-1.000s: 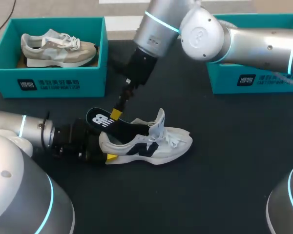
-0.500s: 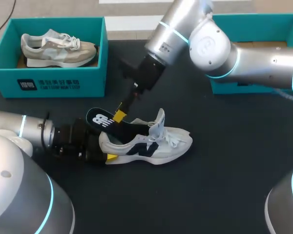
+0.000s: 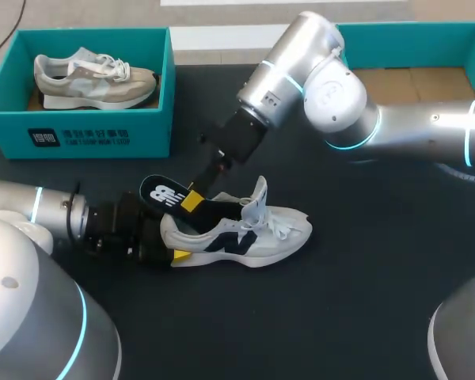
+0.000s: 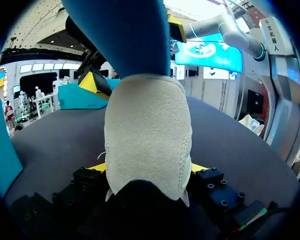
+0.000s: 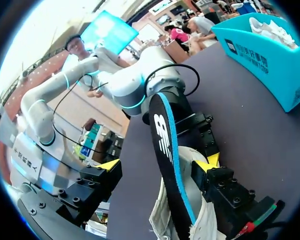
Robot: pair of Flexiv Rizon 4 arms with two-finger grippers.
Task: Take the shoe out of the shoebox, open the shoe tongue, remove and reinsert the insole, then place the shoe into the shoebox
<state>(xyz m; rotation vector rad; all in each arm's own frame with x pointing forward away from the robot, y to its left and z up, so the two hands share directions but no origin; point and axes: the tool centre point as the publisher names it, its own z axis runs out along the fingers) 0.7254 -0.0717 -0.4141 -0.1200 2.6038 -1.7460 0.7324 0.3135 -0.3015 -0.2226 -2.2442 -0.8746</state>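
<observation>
Head view: left jaws pinch the heel of the white shoe [image 3: 253,232]; right jaws stand spread, the black insole [image 3: 161,194] between them.

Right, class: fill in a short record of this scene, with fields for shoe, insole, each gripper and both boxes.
shoe: white lace-up sneaker, on the black table, outside both boxes
insole: black foam insole, sticking up out of the sneaker's heel end
left gripper: shut on the sneaker's heel
right gripper: open, insole between its fingers
left box: teal cardboard shoebox holding a beige sneaker
right box: second teal shoebox, bare floor where visible
</observation>
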